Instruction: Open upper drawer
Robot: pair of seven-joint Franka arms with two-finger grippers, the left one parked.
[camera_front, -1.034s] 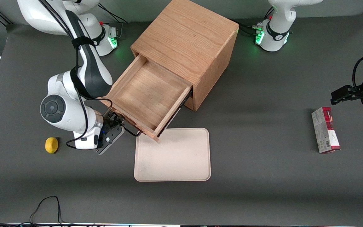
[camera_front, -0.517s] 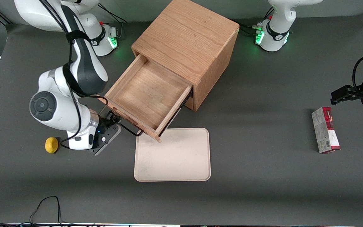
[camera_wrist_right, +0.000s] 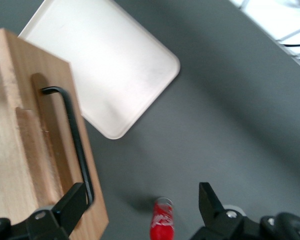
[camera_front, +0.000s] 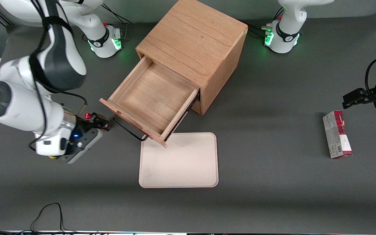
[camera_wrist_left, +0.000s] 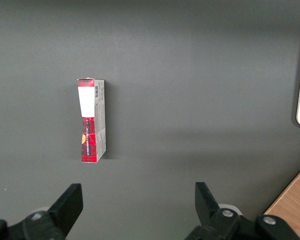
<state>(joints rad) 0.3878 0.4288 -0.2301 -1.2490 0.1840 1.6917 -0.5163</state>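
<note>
The upper drawer (camera_front: 152,98) of the oak cabinet (camera_front: 194,39) stands pulled far out, its inside bare. Its thin black bar handle (camera_front: 127,128) juts from the drawer front (camera_wrist_right: 35,125) toward the front camera; the wrist view shows the handle (camera_wrist_right: 76,137) close by one finger. My gripper (camera_front: 100,125) hovers off the handle, toward the working arm's end of the table, apart from it. In the wrist view the gripper (camera_wrist_right: 140,205) is open with nothing held. The lower drawer is hidden under the upper one.
A small red bottle (camera_front: 87,115) (camera_wrist_right: 161,225) stands on the mat beneath the gripper. A cream tray (camera_front: 181,163) (camera_wrist_right: 105,65) lies nearer the front camera than the drawer. A red and grey box (camera_front: 336,133) (camera_wrist_left: 91,120) lies toward the parked arm's end.
My gripper has let go of the handle and pulled away toward the working arm's end. The arm now covers the yellow fruit. The drawer stays pulled out.
</note>
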